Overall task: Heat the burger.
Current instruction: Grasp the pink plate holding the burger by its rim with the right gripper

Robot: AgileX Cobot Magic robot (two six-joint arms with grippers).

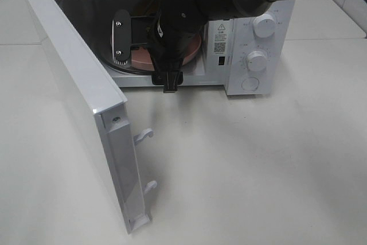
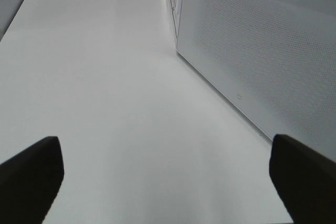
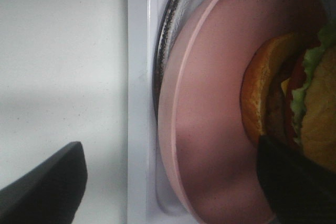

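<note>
The burger (image 3: 299, 103) sits upright on a round pink plate (image 3: 210, 103), showing golden bun, green lettuce and orange cheese. The plate rests on the glass turntable (image 3: 165, 40) inside the open microwave (image 1: 252, 55). My right gripper (image 3: 170, 187) is open over the plate's near rim, one finger beside the burger and the other over the white surface outside the sill. From above, my right arm (image 1: 183, 21) reaches into the oven and hides the burger; a bit of the plate (image 1: 140, 55) shows. My left gripper (image 2: 165, 182) is open and empty above the table.
The microwave door (image 1: 74, 84) stands swung out to the left, with two white latch hooks on its edge. Its perforated outer face (image 2: 262, 56) is close beside my left gripper. Control knobs (image 1: 258, 60) sit on the oven's right panel. White tabletop (image 1: 258, 164) lies in front.
</note>
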